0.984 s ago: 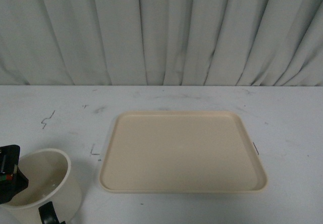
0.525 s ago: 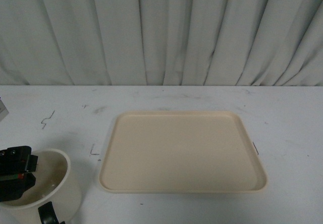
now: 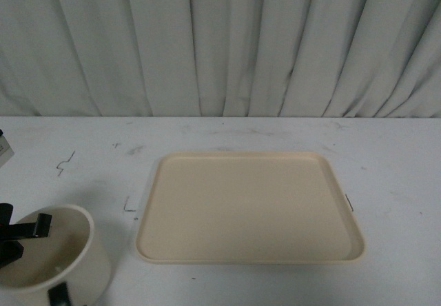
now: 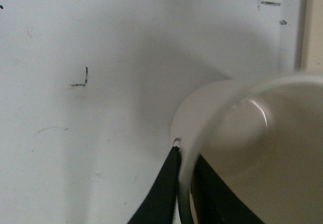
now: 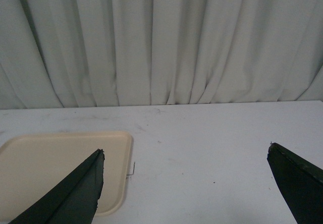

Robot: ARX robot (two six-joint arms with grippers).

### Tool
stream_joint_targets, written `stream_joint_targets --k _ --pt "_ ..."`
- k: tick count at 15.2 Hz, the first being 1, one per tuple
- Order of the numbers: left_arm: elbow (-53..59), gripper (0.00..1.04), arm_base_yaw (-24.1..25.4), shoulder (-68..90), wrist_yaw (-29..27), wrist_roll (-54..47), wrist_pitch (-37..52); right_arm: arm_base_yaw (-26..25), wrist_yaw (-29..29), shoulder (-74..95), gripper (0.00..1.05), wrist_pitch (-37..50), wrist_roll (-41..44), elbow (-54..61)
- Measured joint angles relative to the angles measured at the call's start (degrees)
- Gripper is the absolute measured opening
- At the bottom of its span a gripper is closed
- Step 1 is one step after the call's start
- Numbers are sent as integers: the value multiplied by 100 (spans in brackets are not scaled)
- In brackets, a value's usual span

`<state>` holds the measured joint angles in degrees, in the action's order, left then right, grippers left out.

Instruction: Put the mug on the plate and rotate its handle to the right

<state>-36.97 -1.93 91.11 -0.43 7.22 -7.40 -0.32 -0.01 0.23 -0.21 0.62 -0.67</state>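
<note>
The cream-white mug stands at the front left of the table, left of the plate, with its black handle at its near side. My left gripper is shut on the mug's left rim, one finger inside and one outside. In the left wrist view the mug fills the frame's lower right, and the fingers pinch its wall. The smiley face is hidden. My right gripper is open and empty above bare table, to the right of the plate. It is out of the front view.
Grey curtains hang behind the white table. Small black corner marks sit on the table beside the plate's left and right edges. A small white object shows at the far left edge.
My left gripper has shifted on the mug's rim and now shows less of its body. The mug has turned a little, with its handle further left. The plate has not moved.
</note>
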Motion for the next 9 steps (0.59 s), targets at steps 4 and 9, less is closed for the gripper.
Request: stream_joint_targets --k 4,9 --pt "-74 3 -83 -149 -2 -26 -175 0 -2 0 98 0 0 0" --pt "-424 3 -269 -334 -7 -83 -369 0 0 0 98 0 0 0"
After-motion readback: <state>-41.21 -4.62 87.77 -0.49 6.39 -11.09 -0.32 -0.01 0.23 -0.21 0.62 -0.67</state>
